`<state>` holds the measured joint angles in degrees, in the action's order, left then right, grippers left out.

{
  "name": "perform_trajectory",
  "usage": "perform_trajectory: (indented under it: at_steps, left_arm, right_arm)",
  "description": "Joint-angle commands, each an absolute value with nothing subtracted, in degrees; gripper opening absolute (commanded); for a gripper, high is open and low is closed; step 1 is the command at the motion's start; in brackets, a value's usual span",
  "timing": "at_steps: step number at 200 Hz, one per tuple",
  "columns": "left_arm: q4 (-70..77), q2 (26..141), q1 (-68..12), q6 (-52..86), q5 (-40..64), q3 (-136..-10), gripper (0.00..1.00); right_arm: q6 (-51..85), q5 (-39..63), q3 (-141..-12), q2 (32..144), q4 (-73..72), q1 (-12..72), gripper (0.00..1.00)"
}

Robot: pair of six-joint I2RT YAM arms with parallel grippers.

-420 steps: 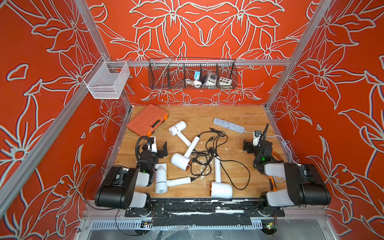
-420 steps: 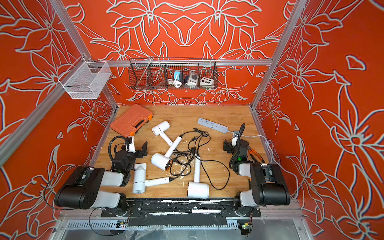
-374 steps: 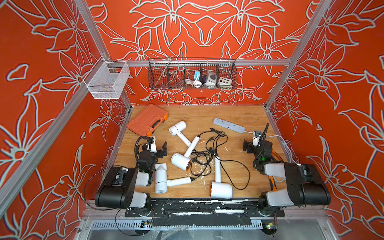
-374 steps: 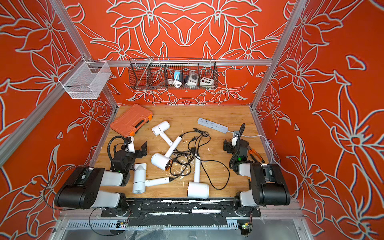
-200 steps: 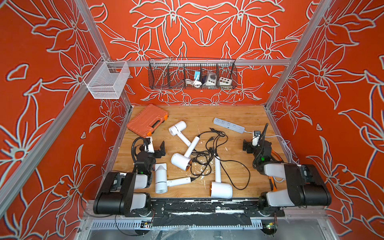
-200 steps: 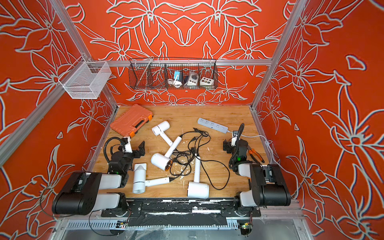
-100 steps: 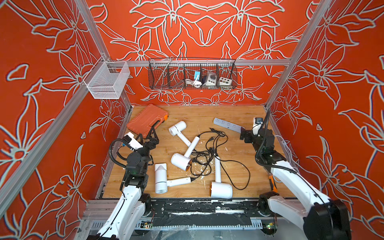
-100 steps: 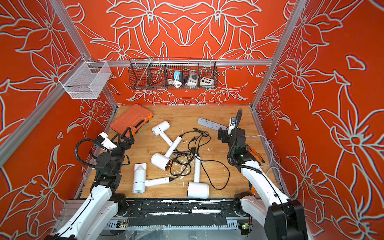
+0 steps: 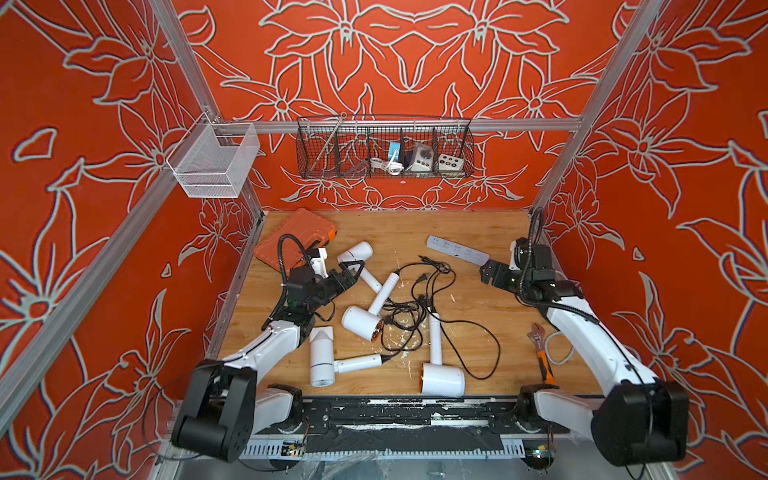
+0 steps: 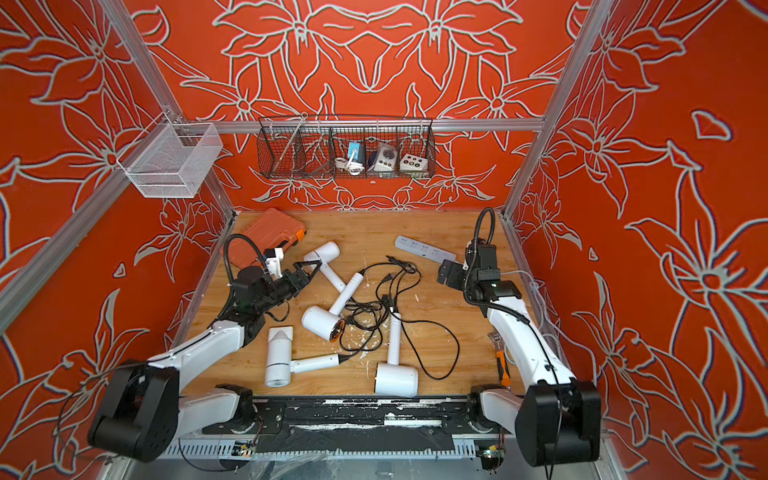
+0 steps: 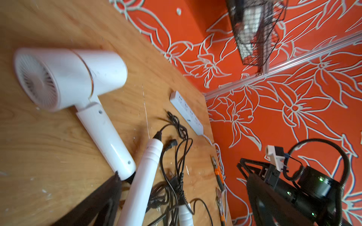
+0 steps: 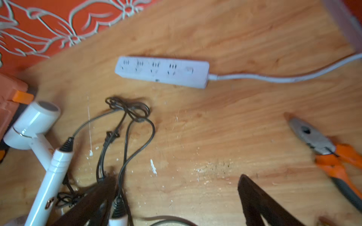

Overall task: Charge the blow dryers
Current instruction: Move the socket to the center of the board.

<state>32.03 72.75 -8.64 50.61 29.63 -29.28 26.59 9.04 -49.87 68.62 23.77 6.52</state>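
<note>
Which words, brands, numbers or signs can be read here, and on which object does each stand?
None can be read.
Power strip: a small dark mark on its side, too blurred to read.
Small boxes in the wire basket: markings too small to read.
Blow dryers: no print visible.

Orange case [image 9: 296,239] in a back corner of the table [image 9: 415,224]; power strip [image 9: 457,250] lies flat; pliers [image 12: 311,137] nearby.

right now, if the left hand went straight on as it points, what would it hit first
Probably the far dryer: the open left hand points at its handle, close by. Its height is unclear, so it might pass above.
</note>
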Motion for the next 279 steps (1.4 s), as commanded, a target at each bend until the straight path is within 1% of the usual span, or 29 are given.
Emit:
perform_trajectory:
  at_steps: [1, 32, 50, 68, 95, 115, 125, 144, 152, 171, 207, 226, 255, 279]
  left_arm:
    - [29.36, 77.08, -9.82, 49.89, 34.74, -34.28, 0.99]
    - [22.47, 81.49, -12.22, 47.46, 30.49, -42.93, 0.99]
    - [16.21, 83.9, -13.71, 45.04, 27.26, -49.51, 0.99]
    - [10.32, 87.39, -14.8, 39.88, 27.47, -57.15, 0.99]
    - [5.99, 92.69, -14.9, 33.36, 34.06, -63.79, 0.99]
    - [5.23, 93.69, -14.93, 31.2, 35.53, -63.59, 0.99]
    - [4.93, 93.56, -14.94, 30.28, 35.84, -63.54, 0.99]
    - [4.41, 93.21, -14.94, 28.68, 36.28, -64.32, 0.99]
    - [4.22, 93.1, -14.86, 28.23, 36.46, -64.51, 0.98]
    - [4.14, 92.75, -14.85, 27.38, 36.39, -63.91, 0.99]
    - [1.7, 92.38, -14.85, 25.7, 34.79, -64.34, 0.99]
    - [1.58, 92.45, -14.85, 25.69, 34.97, -64.42, 0.99]
    - [1.41, 92.86, -14.77, 25.86, 35.42, -64.59, 0.98]
    - [0.97, 92.72, -14.59, 25.47, 35.0, -64.59, 0.98]
  right_arm:
    - [27.67, 12.92, -48.94, 69.05, 25.21, 8.07, 0.99]
    - [25.95, 11.75, -48.85, 72.47, 21.84, 10.06, 0.99]
    - [26.45, 10.04, -52.58, 77.19, 21.52, 10.05, 0.99]
    - [26.54, 8.7, -60.61, 84.82, 22.76, 9.99, 0.99]
    - [25.24, 5.03, -78.69, 99.1, 28.99, 10.03, 0.99]
    - [26.23, 0.67, -87.03, 106.5, 29.12, 10.11, 0.99]
    - [26.71, -0.42, -90.89, 110.0, 29.1, 10.04, 0.96]
    - [26.41, -1.08, -98.77, 118.02, 30.71, 10.13, 0.9]
    - [26.05, -0.93, -102.33, 121.19, 32.03, 10.14, 0.86]
    - [25.68, -0.53, -107.02, 125.94, 31.86, 10.27, 0.78]
    - [23.31, -2.02, -114.36, 131.8, 32.61, 11.47, 0.79]
    - [23.03, -1.27, -120.71, 135.9, 36.52, 11.43, 0.79]
    - [23.18, 0.82, -124.72, 139.3, 37.61, 11.58, 0.8]
    - [22.78, 2.45, -130.69, 143.66, 42.09, 11.82, 0.8]
